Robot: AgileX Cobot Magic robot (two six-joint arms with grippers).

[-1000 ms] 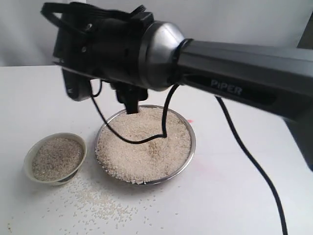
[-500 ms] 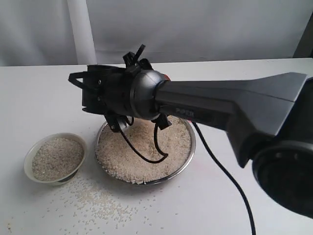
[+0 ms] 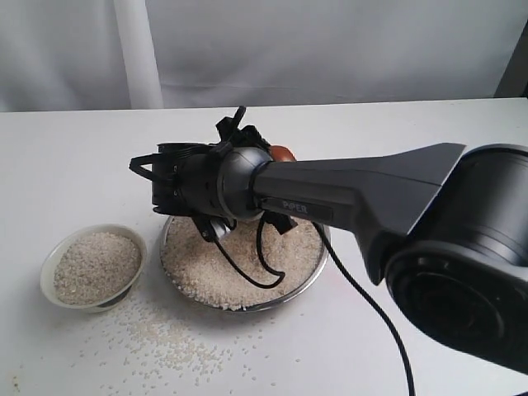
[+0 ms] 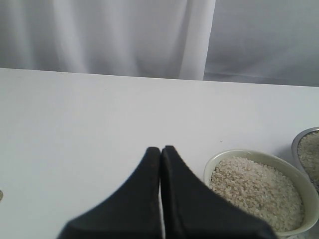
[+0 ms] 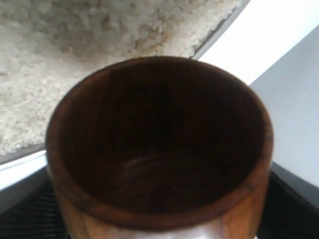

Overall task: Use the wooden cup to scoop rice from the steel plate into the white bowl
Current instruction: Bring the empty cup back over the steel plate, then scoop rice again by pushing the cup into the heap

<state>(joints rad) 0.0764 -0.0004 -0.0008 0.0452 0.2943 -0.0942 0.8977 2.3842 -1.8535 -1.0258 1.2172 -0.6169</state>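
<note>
The steel plate (image 3: 307, 282) holds a wide heap of rice (image 3: 235, 268). My right arm's wrist (image 3: 214, 186) hangs low over its far side, and only a sliver of the reddish-brown wooden cup (image 3: 282, 153) shows behind it. In the right wrist view the wooden cup (image 5: 159, 139) fills the picture, dark inside and empty, its mouth tilted toward the rice (image 5: 75, 59) near the steel plate's rim (image 5: 224, 27); the fingers holding it are hidden. The white bowl (image 3: 49, 272) to the left is full of rice (image 3: 95, 266). My left gripper (image 4: 160, 149) is shut and empty, held well above the table.
Loose grains (image 3: 173, 338) lie scattered on the white table in front of the bowl and plate. A black cable (image 3: 262, 262) from the right wrist droops onto the rice heap. The right arm's thick link (image 3: 371, 194) crosses above the plate's right side.
The right arm has swung away from the camera and come down low over the plate. The cup now shows behind the wrist. Bowl and plate have not moved.
</note>
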